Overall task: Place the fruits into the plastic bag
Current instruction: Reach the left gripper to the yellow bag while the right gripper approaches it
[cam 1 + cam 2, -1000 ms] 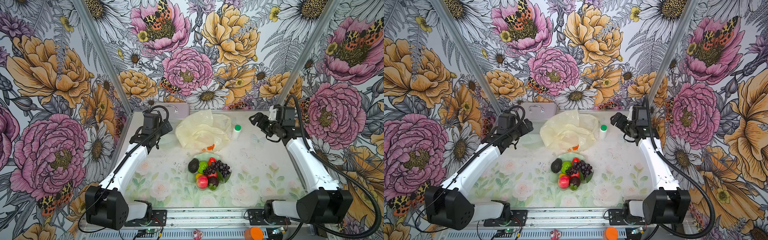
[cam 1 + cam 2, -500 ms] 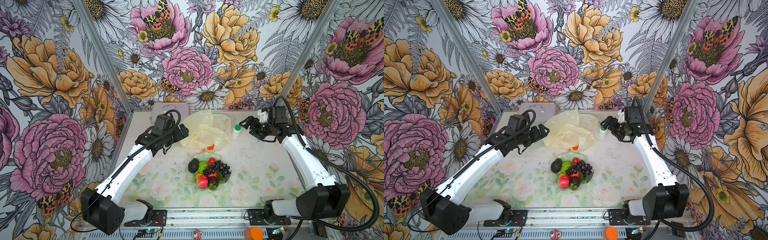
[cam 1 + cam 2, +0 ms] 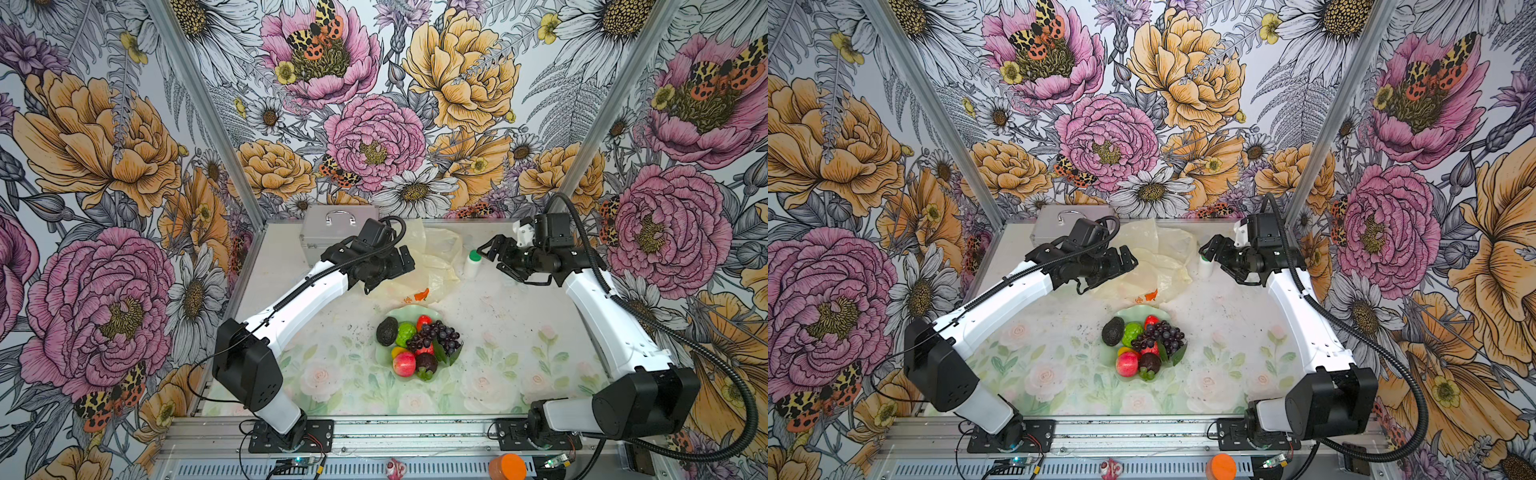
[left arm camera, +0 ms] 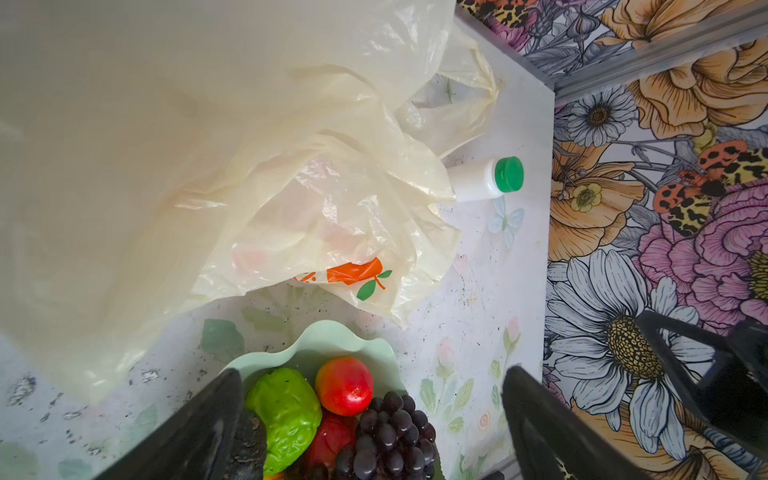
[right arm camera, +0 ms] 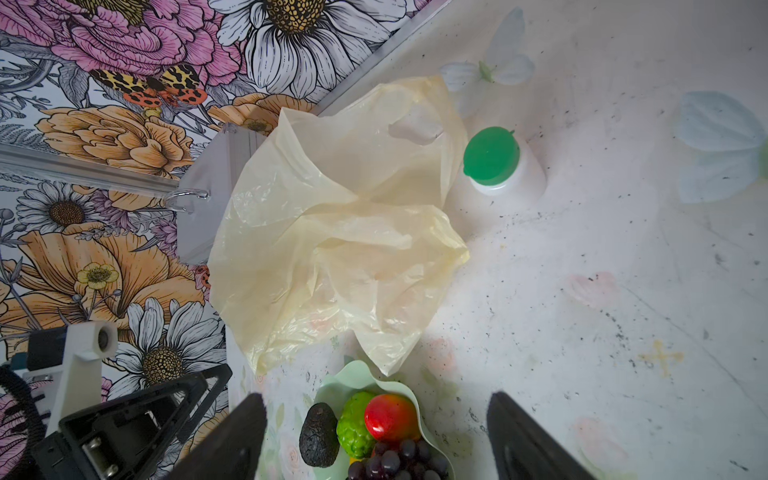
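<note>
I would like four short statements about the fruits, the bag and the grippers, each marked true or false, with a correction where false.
1. The fruits lie in the pale green dish. True.
2. The left gripper holds a fruit. False: the left gripper is open and empty, near the plastic bag.
3. The white bottle lies on its side. False: the white bottle stands upright beside the bag.
4. The right gripper is open. True.

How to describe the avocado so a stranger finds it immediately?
Find the wavy-edged pale green dish of toy fruits at the table's centre. At the pile's left end in a top view, beside the bumpy lime-green ball, lies the dark avocado: the only blackish, egg-shaped one.
</note>
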